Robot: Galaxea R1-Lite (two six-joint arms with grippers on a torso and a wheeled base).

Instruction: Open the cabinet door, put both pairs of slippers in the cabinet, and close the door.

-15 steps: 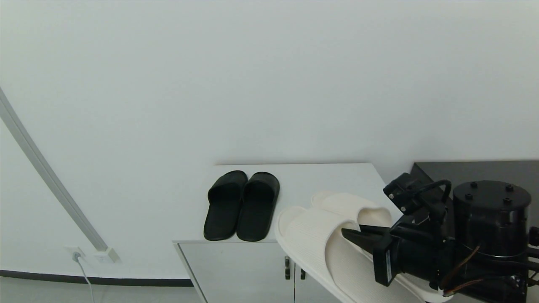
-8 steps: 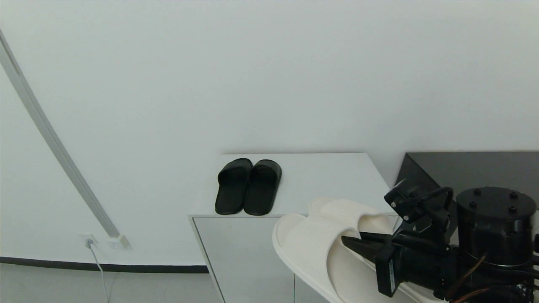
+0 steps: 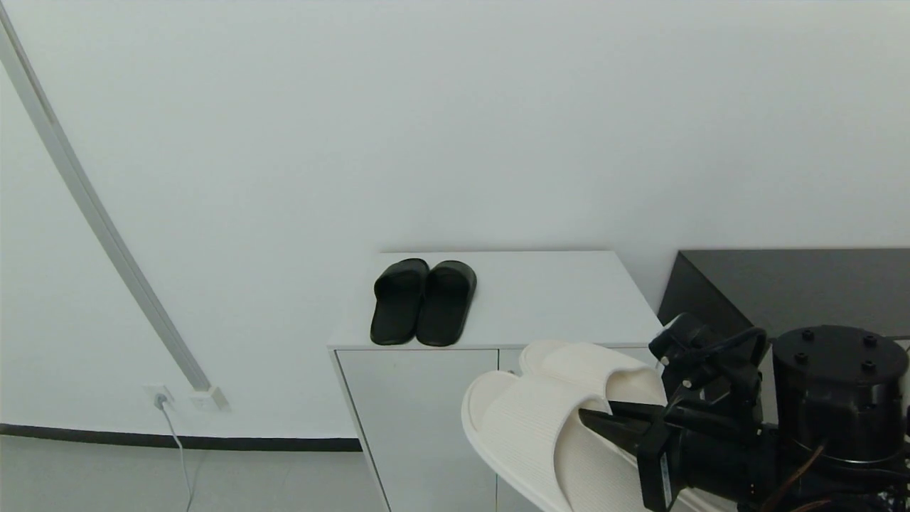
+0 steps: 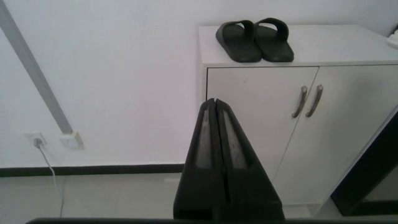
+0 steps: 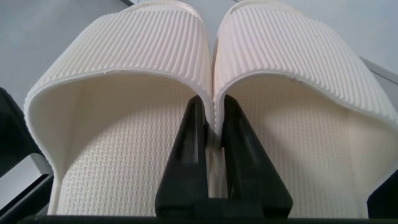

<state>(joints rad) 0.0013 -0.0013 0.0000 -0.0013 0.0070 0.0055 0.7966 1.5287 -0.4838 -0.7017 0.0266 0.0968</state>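
A white cabinet (image 3: 540, 299) stands against the wall, both doors (image 4: 261, 124) closed, two handles (image 4: 308, 101) at the seam. A pair of black slippers (image 3: 424, 301) (image 4: 255, 40) lies side by side on its top, towards the left. My right gripper (image 3: 593, 419) (image 5: 213, 109) holds the pair of white slippers (image 3: 540, 419) (image 5: 211, 93) in the air in front of the cabinet, shut on the two inner edges pressed together. My left gripper (image 4: 215, 102) is shut with nothing in it, well back from the cabinet front.
A dark piece of furniture (image 3: 789, 284) stands right of the cabinet. A grey cable duct (image 3: 92, 206) runs slantwise down the wall to a socket (image 3: 160, 397) with a cable. Open floor (image 4: 112, 199) lies left of the cabinet.
The head view has shifted: the cabinet now looks farther off and more of its front shows. The right gripper keeps its hold on the white slippers.
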